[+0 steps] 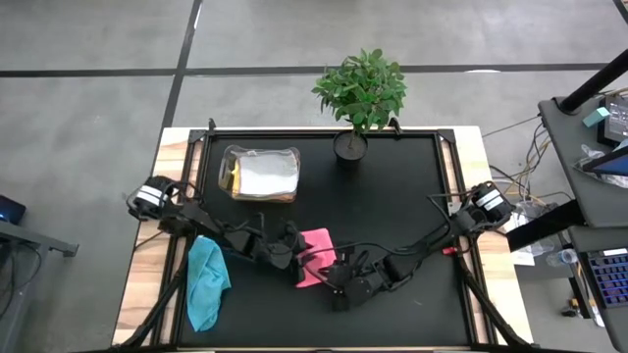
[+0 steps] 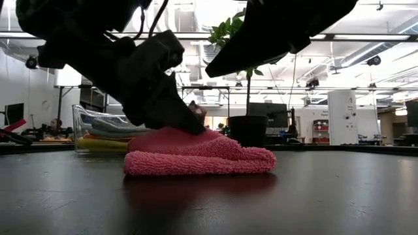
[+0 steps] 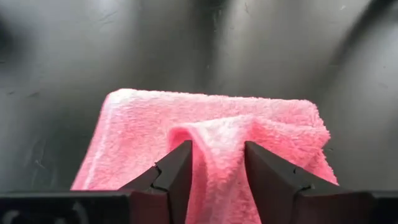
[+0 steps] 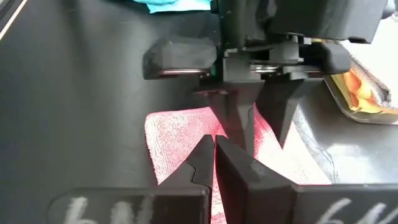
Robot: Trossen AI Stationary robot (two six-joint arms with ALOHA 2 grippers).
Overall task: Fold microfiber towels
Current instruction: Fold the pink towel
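High view, centre-bottom: soft pink microfiber towel (image 1: 316, 251), part-folded. Left gripper (image 3: 217, 171) pinches a raised towel ridge; right gripper (image 4: 214, 155) pinched closed above the towel. Fold under way; next, carry edge across evenly.

Folded towel (image 1: 316, 257) near centre of table (image 1: 412, 196), left gripper on it, right gripper above it, another towel (image 1: 206, 279) left, box (image 1: 260, 174) far left, plant (image 1: 358, 93) far centre.

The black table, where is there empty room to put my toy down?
The black table is bare on its right side, between the potted plant and the right arm. Crowded: the middle front, where the left hand and right hand meet at the pink towel. The clear box and teal towel fill the left.
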